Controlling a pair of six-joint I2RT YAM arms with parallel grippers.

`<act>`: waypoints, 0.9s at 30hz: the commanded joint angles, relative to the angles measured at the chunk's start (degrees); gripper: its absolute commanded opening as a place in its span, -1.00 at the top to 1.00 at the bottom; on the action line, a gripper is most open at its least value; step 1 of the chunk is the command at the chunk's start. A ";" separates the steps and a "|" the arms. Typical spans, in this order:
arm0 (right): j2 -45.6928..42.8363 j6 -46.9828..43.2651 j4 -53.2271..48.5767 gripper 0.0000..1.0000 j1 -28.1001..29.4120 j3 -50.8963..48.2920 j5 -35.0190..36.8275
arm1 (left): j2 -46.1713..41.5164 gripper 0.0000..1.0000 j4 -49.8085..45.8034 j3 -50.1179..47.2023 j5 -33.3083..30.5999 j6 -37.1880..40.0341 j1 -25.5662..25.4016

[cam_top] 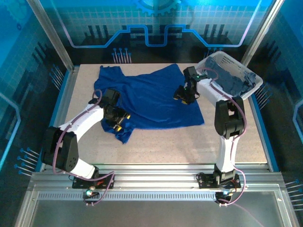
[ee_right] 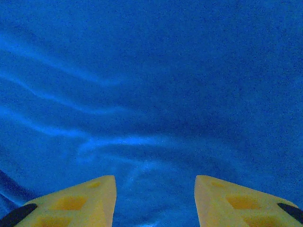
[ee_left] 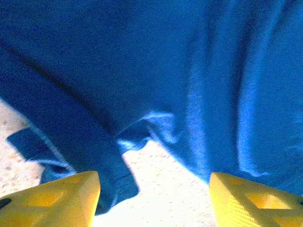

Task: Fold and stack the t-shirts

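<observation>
1. The royal blue t-shirt [cam_top: 151, 97] lies spread but rumpled across the middle of the surface [cam_top: 189, 142], with a fold of cloth bunched at its near-left edge. The grey-blue t-shirts [cam_top: 232, 81] sit heaped in the white basket [cam_top: 207, 60] at the far right.
2. The left tool [ee_left: 154, 176] hangs over that near-left edge, its jaws wide apart with nothing between them. Bare surface shows in the gap. Closing here could catch only the curled hem, or miss the cloth and pinch at the surface.
3. The right tool [ee_right: 155, 178] is low over the shirt's right-hand part, its jaws moderately apart and empty. Below it is flat cloth with shallow ridges and no edge, so a pinch might gather 2 layers or slip off.
4. If only 1 tool gets a grip, a lift would probably drag the shirt askew and deepen the wrinkles, spoiling the fold.
5. The right arm stands just beside the basket, so a wide swing could knock it.
</observation>
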 commanded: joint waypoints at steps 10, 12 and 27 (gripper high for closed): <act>-10.74 0.42 1.26 0.02 -2.15 -11.20 -4.57 | -2.96 -0.11 -4.31 -3.78 -4.38 -2.28 -4.01; -11.12 0.38 1.35 0.02 -2.28 -11.81 -4.73 | -2.16 0.04 -2.45 -4.39 -4.97 -2.33 -4.23; -13.38 -3.16 0.30 0.06 -2.93 -15.22 -2.89 | -22.98 1.00 -19.03 -13.80 -18.47 -6.02 -4.26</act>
